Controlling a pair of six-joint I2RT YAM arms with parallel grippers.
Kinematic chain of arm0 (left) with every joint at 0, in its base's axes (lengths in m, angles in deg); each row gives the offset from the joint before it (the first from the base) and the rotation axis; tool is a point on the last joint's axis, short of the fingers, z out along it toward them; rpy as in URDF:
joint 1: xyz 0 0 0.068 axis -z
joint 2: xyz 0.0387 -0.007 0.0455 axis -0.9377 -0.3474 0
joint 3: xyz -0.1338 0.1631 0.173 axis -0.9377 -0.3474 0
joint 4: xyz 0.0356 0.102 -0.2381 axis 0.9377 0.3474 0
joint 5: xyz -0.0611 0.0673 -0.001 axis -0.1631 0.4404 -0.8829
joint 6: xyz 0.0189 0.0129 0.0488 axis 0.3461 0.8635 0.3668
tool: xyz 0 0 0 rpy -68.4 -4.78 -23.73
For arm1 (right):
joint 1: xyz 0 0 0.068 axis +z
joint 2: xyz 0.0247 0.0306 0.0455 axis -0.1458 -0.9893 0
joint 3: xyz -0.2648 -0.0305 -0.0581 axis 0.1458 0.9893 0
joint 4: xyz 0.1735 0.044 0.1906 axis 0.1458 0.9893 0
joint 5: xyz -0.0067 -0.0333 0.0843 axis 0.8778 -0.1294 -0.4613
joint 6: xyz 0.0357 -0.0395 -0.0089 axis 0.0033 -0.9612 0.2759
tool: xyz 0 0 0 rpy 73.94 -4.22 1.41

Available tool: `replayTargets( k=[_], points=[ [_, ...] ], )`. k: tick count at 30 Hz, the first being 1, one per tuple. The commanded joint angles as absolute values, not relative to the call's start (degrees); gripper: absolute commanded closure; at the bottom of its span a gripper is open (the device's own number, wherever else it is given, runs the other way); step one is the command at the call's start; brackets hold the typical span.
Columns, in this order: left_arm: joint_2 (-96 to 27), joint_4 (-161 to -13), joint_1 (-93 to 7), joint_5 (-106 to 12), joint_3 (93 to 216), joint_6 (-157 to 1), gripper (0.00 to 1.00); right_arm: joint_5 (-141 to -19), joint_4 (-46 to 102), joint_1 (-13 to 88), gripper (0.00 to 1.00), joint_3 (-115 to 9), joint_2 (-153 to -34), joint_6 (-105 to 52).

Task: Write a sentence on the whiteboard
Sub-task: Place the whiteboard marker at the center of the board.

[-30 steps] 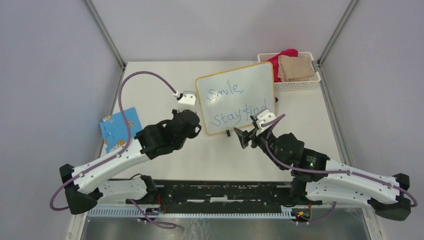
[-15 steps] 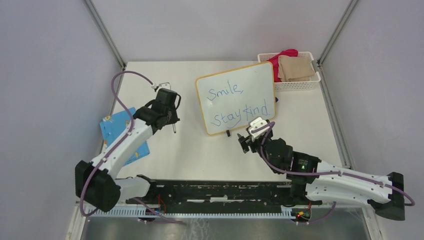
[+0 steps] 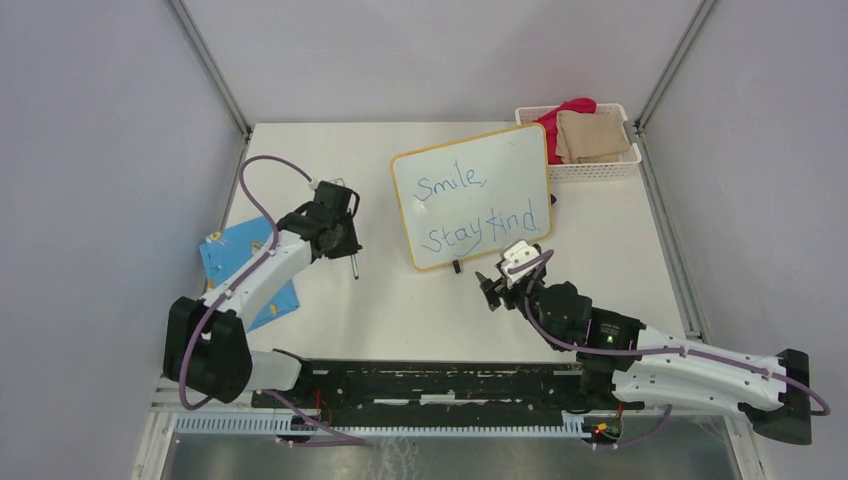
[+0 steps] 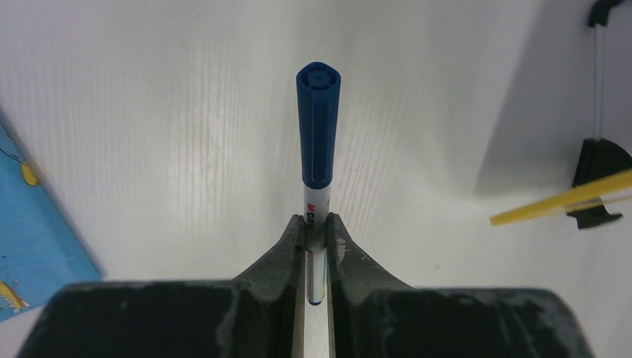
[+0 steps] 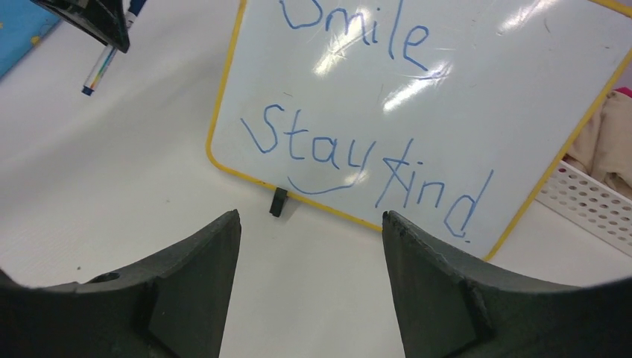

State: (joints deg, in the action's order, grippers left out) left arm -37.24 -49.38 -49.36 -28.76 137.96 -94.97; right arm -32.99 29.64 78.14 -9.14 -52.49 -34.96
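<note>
The whiteboard [image 3: 497, 170], white with a yellow-orange frame, stands tilted at the table's middle back. The sentence [image 3: 478, 230] is in blue: "Smile," above "Stay kind". Both also show in the right wrist view, the board [image 5: 477, 82] and the words [image 5: 350, 160]. My left gripper [image 3: 347, 243] is left of the board, apart from it, and shut on a blue capped marker [image 4: 318, 127], which also shows from above [image 3: 353, 262]. My right gripper [image 3: 490, 286] is open and empty just in front of the board's near edge, its fingers [image 5: 197, 283] spread wide.
A blue patterned card [image 3: 240, 255] lies at the table's left edge under the left arm. A white basket [image 3: 600, 170] with folded cloths stands at the back right, touching the board's corner. The board's black foot [image 5: 278, 201] rests on the table.
My left arm has swung left, away from the board's left edge, with the marker in its grip. My right gripper has drawn back a little towards the near edge.
</note>
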Motion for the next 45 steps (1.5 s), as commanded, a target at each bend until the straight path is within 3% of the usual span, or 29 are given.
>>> replayTargets(
  k=[1,9,19,26,36,45],
  points=[
    [-26.4,-54.6,-49.5,-37.0,134.7,-96.7,0.98,-41.5,23.3,78.3,0.26,-9.9,-52.7,-34.1],
    [-11.1,-64.2,-49.2,-58.1,132.2,-94.5,0.98,-51.8,15.5,76.3,0.27,-15.2,-61.1,-27.1],
    [-1.7,-68.9,-46.4,-70.1,125.3,-89.5,0.98,-66.6,1.0,66.8,0.32,-23.7,-69.9,-11.2],
    [0.4,-69.8,-43.5,-71.4,125.4,-87.9,0.98,-70.8,3.9,66.5,0.34,-35.6,-81.4,-8.7],
    [1.6,-69.0,-41.6,-69.6,125.7,-86.8,0.98,-74.6,8.6,66.4,0.38,-40.5,-87.3,-7.9],
    [1.8,-68.9,-41.3,-68.4,126.8,-86.6,0.98,-75.5,12.9,66.4,0.5,-42.2,-89.6,-7.9]
  ],
)
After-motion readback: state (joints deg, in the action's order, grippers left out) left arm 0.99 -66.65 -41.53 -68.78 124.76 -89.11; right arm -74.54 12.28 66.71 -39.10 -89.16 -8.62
